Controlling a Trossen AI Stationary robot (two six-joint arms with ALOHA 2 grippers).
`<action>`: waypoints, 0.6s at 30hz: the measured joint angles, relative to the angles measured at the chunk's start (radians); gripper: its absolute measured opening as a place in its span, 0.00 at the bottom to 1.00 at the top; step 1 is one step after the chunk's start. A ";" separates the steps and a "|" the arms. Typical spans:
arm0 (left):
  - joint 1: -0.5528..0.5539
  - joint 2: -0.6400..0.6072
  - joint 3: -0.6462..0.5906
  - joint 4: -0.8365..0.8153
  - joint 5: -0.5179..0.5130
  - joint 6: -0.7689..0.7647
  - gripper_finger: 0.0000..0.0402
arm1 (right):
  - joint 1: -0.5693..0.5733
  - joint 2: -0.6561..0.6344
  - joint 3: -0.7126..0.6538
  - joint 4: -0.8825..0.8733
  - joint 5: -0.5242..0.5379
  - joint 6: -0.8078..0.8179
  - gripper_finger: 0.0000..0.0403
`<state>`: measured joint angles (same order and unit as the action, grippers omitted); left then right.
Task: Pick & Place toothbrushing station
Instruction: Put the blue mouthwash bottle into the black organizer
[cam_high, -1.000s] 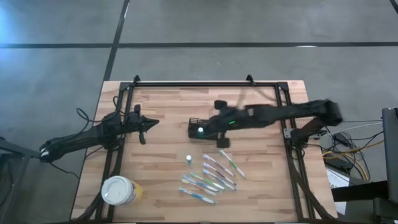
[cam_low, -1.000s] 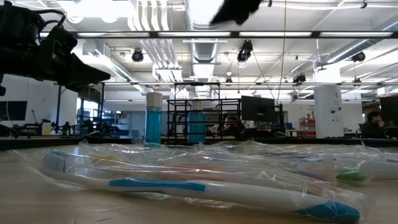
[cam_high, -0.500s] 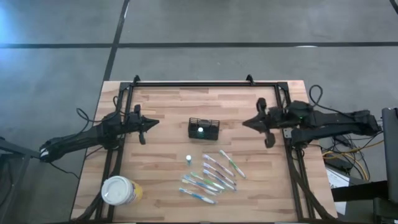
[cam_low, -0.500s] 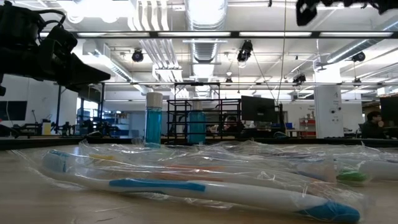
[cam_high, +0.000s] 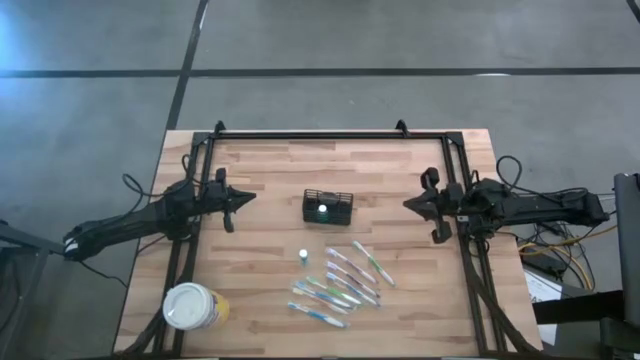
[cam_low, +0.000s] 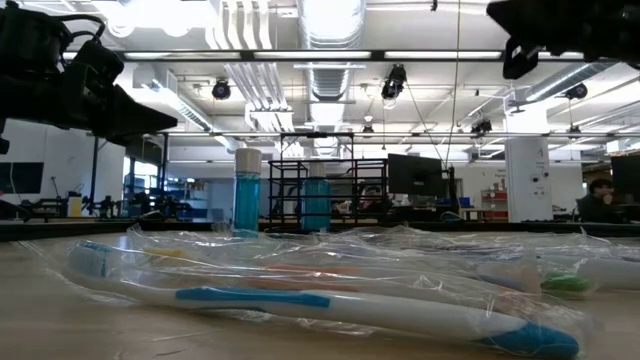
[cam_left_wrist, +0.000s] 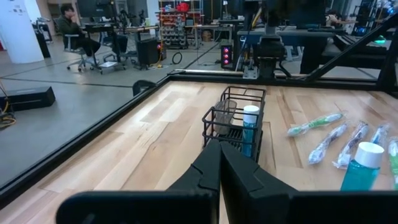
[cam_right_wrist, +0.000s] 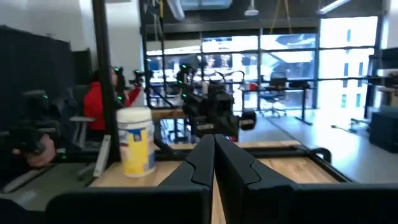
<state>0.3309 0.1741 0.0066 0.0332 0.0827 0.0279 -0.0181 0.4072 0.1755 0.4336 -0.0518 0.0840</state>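
1. The left gripper (cam_high: 232, 203) is pressed together and holds nothing.
2. The right gripper (cam_high: 428, 203) is pressed together too, with nothing in it.
3. The black wire basket (cam_high: 328, 206) sits on the wooden table (cam_high: 270, 250) between the two grippers, apart from both.
4. A blue bottle with a white cap (cam_left_wrist: 250, 129) stands inside the basket.
5. Wrapped toothbrushes (cam_high: 340, 283) lie near the basket, on the side away from the table's far edge.
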 joint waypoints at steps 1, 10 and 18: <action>0.000 0.000 0.003 -0.001 -0.007 -0.002 0.01 | 0.000 -0.003 -0.010 -0.001 0.019 0.000 0.02; -0.028 0.112 0.238 0.023 -0.014 -0.002 0.01 | -0.002 -0.004 -0.065 0.045 0.102 -0.069 0.02; -0.169 0.469 0.645 -0.187 -0.033 -0.015 0.00 | -0.002 -0.001 -0.085 0.053 0.137 -0.071 0.02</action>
<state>0.1616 0.6432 0.6521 -0.1543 0.0494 0.0130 -0.0205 0.4060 0.0906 0.4868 0.0853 0.0131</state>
